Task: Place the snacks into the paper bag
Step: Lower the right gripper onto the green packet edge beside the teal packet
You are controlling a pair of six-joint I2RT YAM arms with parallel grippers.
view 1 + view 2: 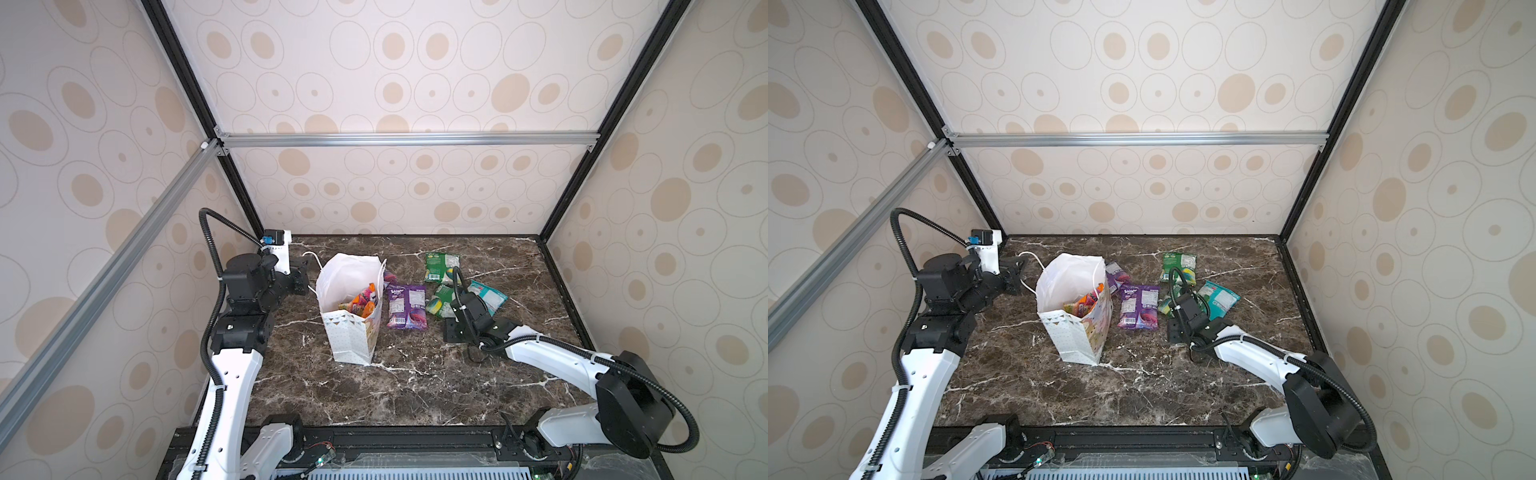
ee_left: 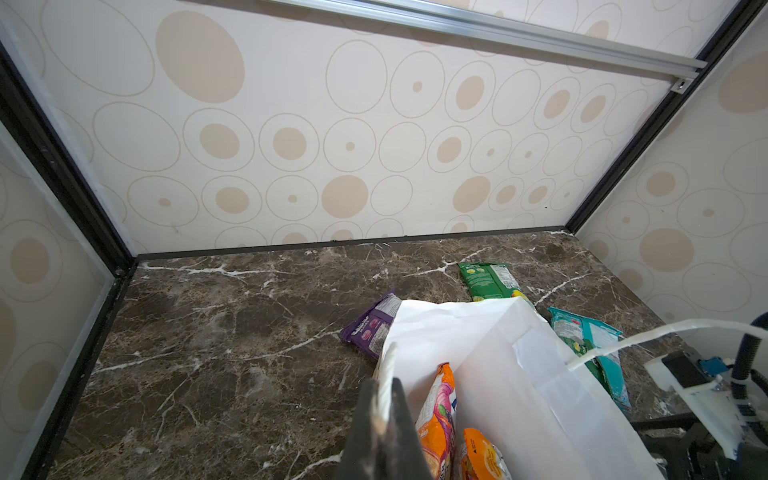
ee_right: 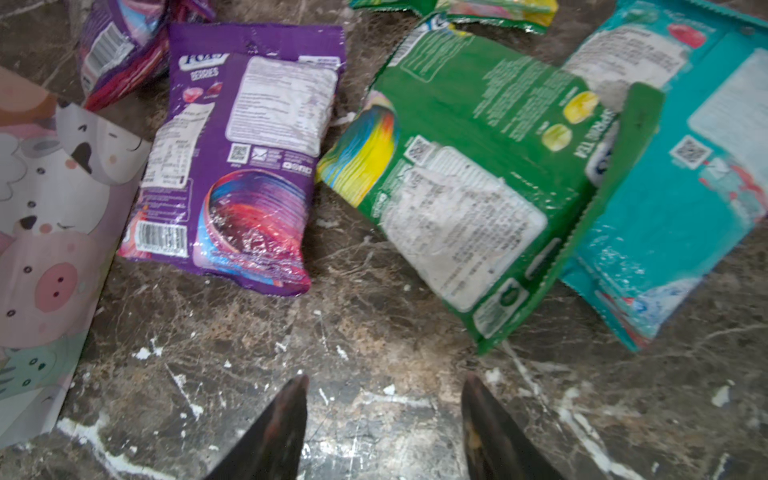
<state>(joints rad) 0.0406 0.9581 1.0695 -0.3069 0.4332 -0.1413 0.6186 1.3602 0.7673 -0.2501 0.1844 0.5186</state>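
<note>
- Top views: the left arm (image 1: pixel 232 374) stands along the table's left edge, elbow bent high, its wrist turned toward the paper bag (image 1: pixel 351 336). The left gripper (image 1: pixel 306 286) sits just beside the bag's left rim. The right arm (image 1: pixel 540 349) reaches in low from the near right corner, wrist above the loose packets.
- The bag stands upright, left of centre, mouth open. The marble table (image 1: pixel 415 399) is bare across its near half; the loose packets crowd the far right part, short of the black rim.
- Five packets lie outside the bag: two purple packets (image 1: pixel 406 307), one tucked against the bag's far side; two green packets (image 1: pixel 442 266); one teal packet (image 1: pixel 492 296).
- Left wrist: the fingers are pressed together on the bag's white cord handle (image 2: pixel 387 365). Two orange packets (image 2: pixel 436 411) show inside the bag.
- Right wrist: the right gripper (image 3: pixel 384 380) hovers over bare marble, fingers well apart and holding nothing, just short of a green packet's near edge. A purple packet lies to one side, the teal one to the other, with the green overlapping it.
</note>
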